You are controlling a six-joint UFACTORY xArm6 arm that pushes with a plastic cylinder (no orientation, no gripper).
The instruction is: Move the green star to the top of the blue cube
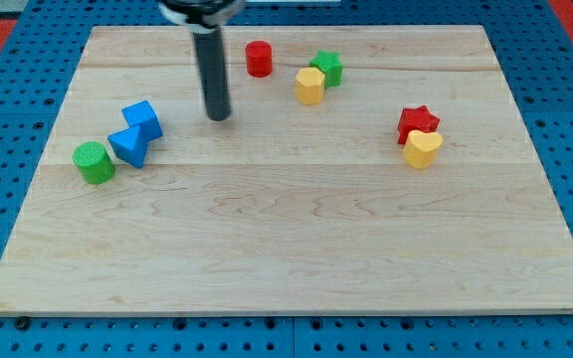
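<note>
Wooden bench (286, 259) on blue pegboard. Landmark: blue cube (142, 118), view's left. Blue block (127, 146) touching its lower left; green cylinder (94, 162) beyond that. My tip (219, 116) right of cube, apart from it. Red cylinder (258, 59) up-right. Green star (327, 67) far right, touching yellow block (309, 86). Red star (417, 122) and yellow heart (423, 148) farthest right, touching. Claw: none fitted; state cannot be told.

Bright, even light; soft short shadows; sharp focus.
</note>
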